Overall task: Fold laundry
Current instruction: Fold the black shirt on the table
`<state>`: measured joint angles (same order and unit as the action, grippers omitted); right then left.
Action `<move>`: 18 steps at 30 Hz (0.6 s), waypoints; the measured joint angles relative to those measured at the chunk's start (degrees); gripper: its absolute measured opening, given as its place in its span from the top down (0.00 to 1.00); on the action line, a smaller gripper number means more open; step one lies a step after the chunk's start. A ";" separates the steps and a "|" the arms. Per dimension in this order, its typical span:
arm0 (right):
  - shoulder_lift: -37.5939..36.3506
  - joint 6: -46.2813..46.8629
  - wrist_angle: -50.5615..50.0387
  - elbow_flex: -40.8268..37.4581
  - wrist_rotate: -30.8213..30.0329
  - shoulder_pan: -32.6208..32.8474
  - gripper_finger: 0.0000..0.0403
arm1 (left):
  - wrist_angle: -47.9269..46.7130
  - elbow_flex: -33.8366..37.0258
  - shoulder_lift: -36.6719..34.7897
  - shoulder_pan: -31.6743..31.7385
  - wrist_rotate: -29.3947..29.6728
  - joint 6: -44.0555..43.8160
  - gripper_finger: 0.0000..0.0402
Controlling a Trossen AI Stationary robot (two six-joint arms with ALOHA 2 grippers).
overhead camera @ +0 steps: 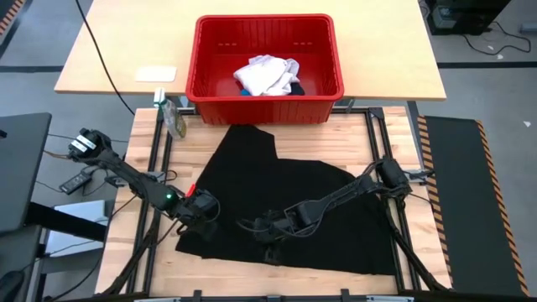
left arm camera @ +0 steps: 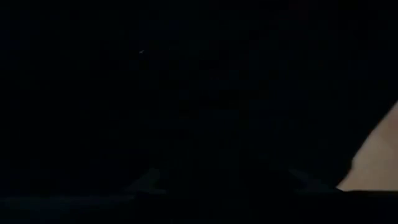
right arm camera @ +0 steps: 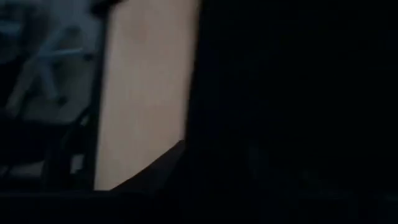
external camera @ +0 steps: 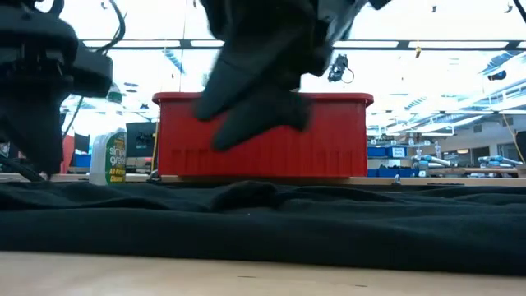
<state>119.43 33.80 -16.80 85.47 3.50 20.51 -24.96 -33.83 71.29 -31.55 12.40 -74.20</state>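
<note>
Lying spread flat over the wooden table (overhead camera: 369, 143), the black shirt (overhead camera: 285, 189) fills the centre and lower middle of the high view, a layout that suits folding: its edges are exposed and reachable from both sides. The left gripper (overhead camera: 201, 214) sits low at the shirt's left edge, lower left of centre, probably placed to take that edge. The right gripper (overhead camera: 270, 231) is above the cloth at lower centre, likely working a mid-fold line. For either gripper, the jaws stand part open, but whether any cloth is between them cannot be told: the dark fingers merge with the dark fabric, and both wrist views show almost only black cloth and a strip of bare table.

The red basket (overhead camera: 327, 80) stands at upper centre, just beyond the shirt's far edge. Inside it lie a white garment (overhead camera: 267, 74) and a small blue piece (overhead camera: 242, 91), both awaiting folding. A green bottle (overhead camera: 174, 116) stands near the basket's left corner, upper left of the shirt, clear of the cloth. In the low view the shirt forms a dark band in front of the basket; nothing rests on it, with the grippers above it
</note>
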 joint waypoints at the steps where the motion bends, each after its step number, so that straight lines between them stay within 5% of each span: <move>1: -0.97 3.38 -3.25 0.02 -2.61 0.00 0.55 | -0.86 -0.77 0.00 -0.12 -0.01 -0.01 0.65; 7: -3.73 17.55 -21.12 -0.69 -16.37 -0.22 0.56 | -0.63 1.01 1.67 -2.57 -0.19 -3.21 0.65; 12: -3.69 24.77 -23.59 -4.88 -13.46 0.37 0.57 | 3.26 2.39 6.06 -8.31 -1.35 -12.94 0.65; 18: -3.51 28.98 -13.91 -9.47 -6.25 1.24 0.58 | 8.21 2.08 9.05 -15.64 -2.25 -29.93 0.65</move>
<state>115.92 62.78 -30.71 76.00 -2.74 21.75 -16.75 -31.75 80.34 -47.19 10.15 -104.14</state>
